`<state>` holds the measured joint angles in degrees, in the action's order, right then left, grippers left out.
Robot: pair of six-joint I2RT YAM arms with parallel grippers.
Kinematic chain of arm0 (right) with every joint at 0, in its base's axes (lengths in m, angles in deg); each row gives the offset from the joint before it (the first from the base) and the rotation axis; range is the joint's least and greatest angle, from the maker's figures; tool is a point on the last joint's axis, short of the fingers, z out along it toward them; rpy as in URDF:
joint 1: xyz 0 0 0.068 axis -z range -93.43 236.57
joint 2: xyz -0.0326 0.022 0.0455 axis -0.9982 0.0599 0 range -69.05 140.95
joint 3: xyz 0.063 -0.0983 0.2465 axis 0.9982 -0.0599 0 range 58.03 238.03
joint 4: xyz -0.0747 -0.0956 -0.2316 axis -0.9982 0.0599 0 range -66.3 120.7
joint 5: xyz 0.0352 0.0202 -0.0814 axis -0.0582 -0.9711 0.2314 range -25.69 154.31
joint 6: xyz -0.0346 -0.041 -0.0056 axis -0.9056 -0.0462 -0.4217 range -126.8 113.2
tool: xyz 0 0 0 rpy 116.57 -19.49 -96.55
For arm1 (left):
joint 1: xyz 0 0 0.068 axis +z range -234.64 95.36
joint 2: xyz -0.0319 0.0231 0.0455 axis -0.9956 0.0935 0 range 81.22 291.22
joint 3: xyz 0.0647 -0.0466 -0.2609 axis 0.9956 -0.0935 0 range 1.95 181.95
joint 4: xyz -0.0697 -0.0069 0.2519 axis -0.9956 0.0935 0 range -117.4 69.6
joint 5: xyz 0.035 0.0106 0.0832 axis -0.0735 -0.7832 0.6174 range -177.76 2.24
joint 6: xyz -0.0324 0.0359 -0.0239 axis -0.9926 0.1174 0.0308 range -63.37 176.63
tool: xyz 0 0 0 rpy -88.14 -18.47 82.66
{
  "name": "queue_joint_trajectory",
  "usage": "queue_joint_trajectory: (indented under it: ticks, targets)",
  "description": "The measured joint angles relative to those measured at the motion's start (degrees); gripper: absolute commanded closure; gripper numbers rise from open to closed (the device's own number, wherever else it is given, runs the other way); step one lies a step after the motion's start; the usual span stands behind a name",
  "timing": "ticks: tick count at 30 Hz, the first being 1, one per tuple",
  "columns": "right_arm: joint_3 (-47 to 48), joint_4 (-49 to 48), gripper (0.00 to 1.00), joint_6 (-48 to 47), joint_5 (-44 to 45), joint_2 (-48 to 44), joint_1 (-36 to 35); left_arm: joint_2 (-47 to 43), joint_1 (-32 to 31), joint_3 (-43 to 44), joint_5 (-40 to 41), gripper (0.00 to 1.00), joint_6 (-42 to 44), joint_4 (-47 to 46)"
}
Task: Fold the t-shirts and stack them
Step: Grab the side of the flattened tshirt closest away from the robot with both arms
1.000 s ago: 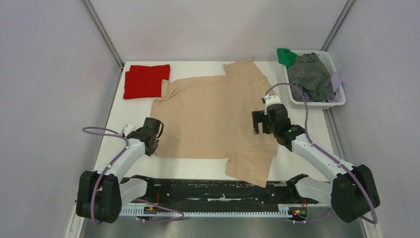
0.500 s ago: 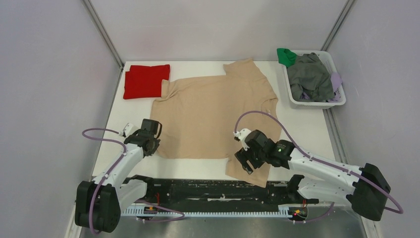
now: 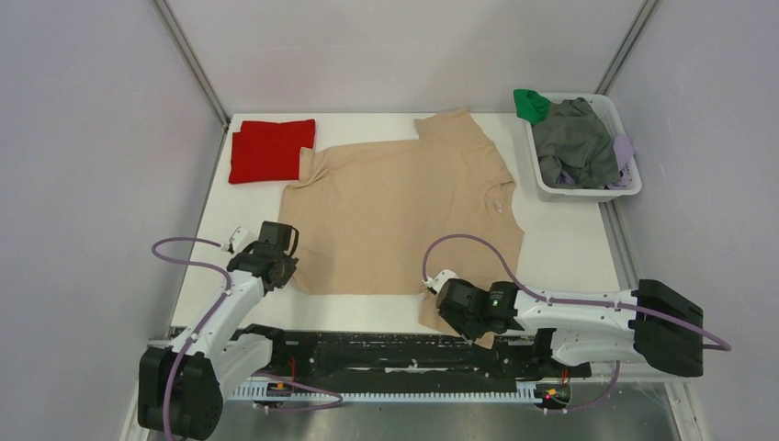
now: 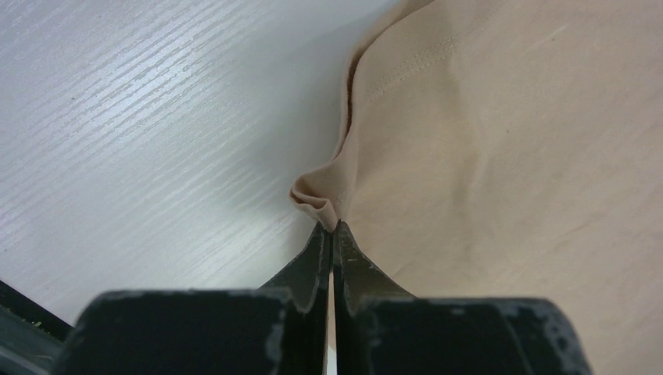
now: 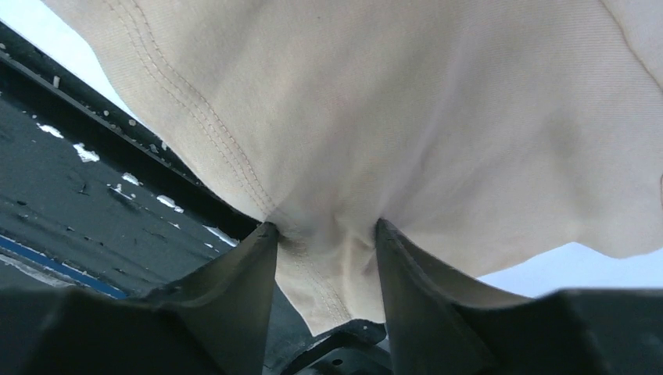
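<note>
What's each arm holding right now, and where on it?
Left gripper pinches the beige t-shirt at its hem corner. Right gripper straddles its sleeve, jaws apart.

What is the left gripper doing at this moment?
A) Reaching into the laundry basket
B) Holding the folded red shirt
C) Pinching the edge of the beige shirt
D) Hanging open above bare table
C: in the left wrist view, the left gripper has its fingers closed together on a small raised fold at the edge of the beige shirt.
</note>
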<state>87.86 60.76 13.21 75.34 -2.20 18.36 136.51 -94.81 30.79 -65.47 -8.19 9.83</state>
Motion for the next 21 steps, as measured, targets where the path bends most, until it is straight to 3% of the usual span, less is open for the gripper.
queue_joint_trajectory:
  ticks: [3,7,21]
  targets:
    - [0.4,0.2,0.89,2.2,-0.3,0.2,-0.8,-0.8,0.0,0.0,0.0,0.98,0.0,0.4]
    - [0.5,0.2,0.98,4.9,-1.9,-0.4,-1.0,-2.3,0.0,0.0,0.0,0.98,0.0,1.2]
    - [0.3,5.8,1.00,7.8,-3.6,-8.3,-2.1,-17.1,0.0,0.0,0.2,0.98,0.0,13.7]
